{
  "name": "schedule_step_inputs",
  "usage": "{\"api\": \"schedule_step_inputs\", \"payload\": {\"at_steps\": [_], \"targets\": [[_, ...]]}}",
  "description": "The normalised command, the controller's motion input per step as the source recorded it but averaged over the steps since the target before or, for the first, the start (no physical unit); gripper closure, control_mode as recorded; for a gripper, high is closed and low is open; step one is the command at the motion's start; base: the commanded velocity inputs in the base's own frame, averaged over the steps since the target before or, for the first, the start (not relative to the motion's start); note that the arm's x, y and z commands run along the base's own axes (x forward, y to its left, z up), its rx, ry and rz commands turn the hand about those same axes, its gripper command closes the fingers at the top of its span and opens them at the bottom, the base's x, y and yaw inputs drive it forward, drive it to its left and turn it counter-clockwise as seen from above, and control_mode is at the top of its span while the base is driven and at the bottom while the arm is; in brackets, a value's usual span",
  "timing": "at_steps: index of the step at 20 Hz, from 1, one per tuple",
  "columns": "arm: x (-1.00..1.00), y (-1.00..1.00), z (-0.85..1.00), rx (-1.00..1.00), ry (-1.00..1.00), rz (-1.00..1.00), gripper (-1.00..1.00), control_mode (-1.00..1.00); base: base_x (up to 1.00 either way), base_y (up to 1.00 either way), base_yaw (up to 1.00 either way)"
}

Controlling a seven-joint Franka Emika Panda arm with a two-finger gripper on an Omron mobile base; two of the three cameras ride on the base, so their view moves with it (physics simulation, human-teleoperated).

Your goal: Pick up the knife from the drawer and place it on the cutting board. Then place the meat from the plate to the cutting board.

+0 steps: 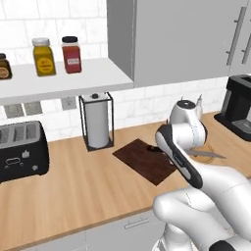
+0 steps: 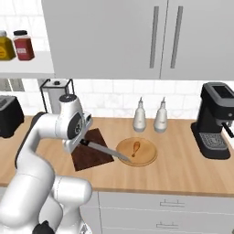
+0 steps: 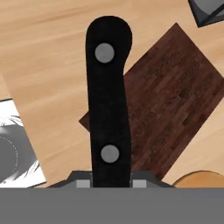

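Observation:
My gripper (image 2: pixel 81 139) is shut on the black handle of the knife (image 2: pixel 107 151) and holds it just above the counter. The handle (image 3: pixel 108 105) reaches over the near edge of the dark brown cutting board (image 3: pixel 175 100), with a fingertip (image 3: pixel 139 182) on either side of it. The silver blade (image 1: pixel 212 156) points to the right, and its tip reaches past the left rim of the round wooden plate (image 2: pixel 148 157). On that plate lies the meat (image 2: pixel 135 147), a small drumstick. Under the counter edge, the light grey drawer fronts (image 2: pixel 160 203) are shut.
A black toaster (image 1: pixel 22 152) stands at the left and a paper towel holder (image 1: pixel 97 122) behind the board. Two bottles (image 2: pixel 139 116) stand behind the plate. A coffee machine (image 2: pixel 215 121) is at the right. Spice jars (image 1: pixel 44 56) sit on a shelf.

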Motion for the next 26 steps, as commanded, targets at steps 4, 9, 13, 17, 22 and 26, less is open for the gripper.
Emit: {"api": "schedule_step_inputs", "payload": {"at_steps": [4,9,13,17,22,26], "targets": [[0.16,0.0,-0.04,0.0,0.0,0.04,1.0,-1.0,0.0,-0.02,0.03],[0.61,0.2,-0.23,0.0,0.0,0.0,1.0,-1.0,0.0,0.0,0.0],[0.49,0.36,-0.21,0.0,0.02,0.0,1.0,-1.0,0.0,0.0,0.0],[0.36,0.42,-0.2,0.0,0.04,-0.09,1.0,-1.0,0.0,0.0,0.0],[0.21,0.51,-0.37,0.01,0.01,-0.09,1.0,-1.0,0.0,0.0,0.0],[0.19,0.17,-0.39,0.0,0.0,-0.01,1.0,-1.0,0.0,0.0,0.0]]}}
